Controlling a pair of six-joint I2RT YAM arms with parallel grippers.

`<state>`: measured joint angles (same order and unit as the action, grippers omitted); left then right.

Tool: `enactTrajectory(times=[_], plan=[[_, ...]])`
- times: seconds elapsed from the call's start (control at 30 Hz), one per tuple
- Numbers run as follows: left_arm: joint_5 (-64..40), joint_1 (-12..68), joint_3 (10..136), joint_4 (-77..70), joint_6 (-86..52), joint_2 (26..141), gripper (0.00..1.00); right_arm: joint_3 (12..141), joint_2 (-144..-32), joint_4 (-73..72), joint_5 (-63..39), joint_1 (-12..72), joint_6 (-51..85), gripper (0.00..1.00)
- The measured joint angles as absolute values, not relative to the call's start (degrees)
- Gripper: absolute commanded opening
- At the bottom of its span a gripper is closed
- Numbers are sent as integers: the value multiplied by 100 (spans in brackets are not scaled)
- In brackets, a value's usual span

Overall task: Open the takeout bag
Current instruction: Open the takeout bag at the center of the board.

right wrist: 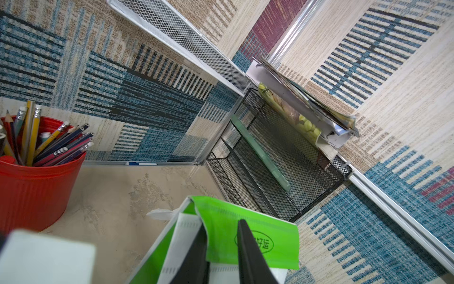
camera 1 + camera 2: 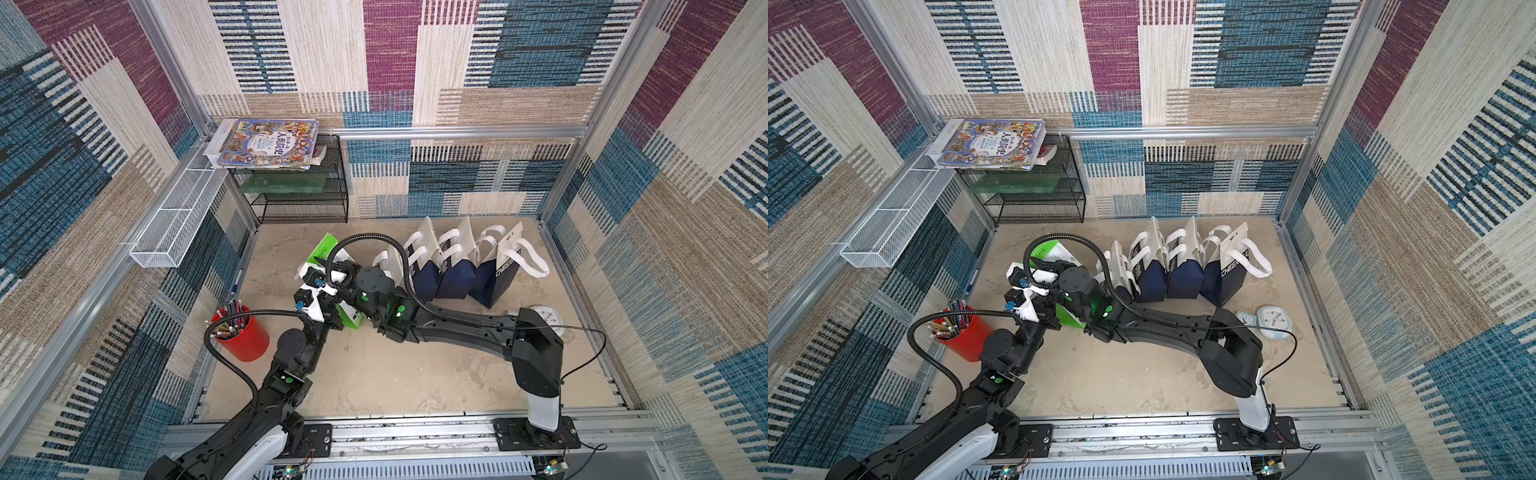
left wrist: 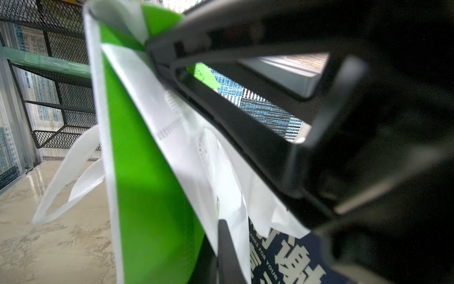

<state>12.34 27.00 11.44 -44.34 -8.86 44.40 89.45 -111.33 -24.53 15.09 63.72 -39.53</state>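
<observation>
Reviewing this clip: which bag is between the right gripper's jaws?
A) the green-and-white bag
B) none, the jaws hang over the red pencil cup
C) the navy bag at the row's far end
A: the right wrist view shows the right gripper with its jaws either side of the top flap of the green-and-white bag; the navy bags stand apart in their row.
</observation>
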Motion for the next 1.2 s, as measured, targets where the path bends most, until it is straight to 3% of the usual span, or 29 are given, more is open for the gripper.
enactTrajectory(times=[0.3, 0.4, 0.77, 1.2], plan=[[1374, 2679, 1103, -4342, -897, 4397, 0, 9382, -11531, -2405, 1833, 6379, -4064, 11], [1551, 2672, 1094, -4246, -939, 4333, 0, 9544, -11646, -2309, 1863, 6377, -4082, 0], [1933, 2692, 1155, -3723, -906, 4206, 0, 9786, -11716, -1841, 2309, 6178, -4491, 0], [2571, 2700, 1415, -3540, -1087, 4921, 0, 10608, -11710, -377, 2853, 6355, -5540, 0]])
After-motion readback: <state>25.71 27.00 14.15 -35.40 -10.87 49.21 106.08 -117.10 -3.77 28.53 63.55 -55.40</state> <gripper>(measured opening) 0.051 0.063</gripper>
